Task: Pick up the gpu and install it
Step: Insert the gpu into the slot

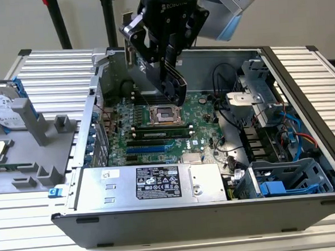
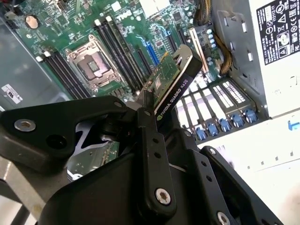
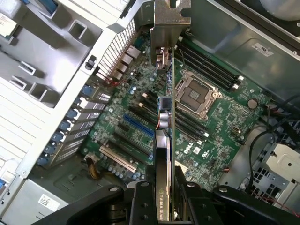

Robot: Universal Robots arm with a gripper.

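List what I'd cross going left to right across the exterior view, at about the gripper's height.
hard drive → grey fixture block → gpu held in the gripper → metal drive bracket → blue cables. The motherboard is left out, since it spans beneath the gpu.

The gpu bears white lettering, the power supply a printed label.

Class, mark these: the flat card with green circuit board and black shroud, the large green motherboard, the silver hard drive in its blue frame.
gpu (image 2: 178,91), second wrist view, black shroud.
motherboard (image 1: 206,113), exterior view, bare green board.
hard drive (image 1: 4,110), exterior view, silver top.
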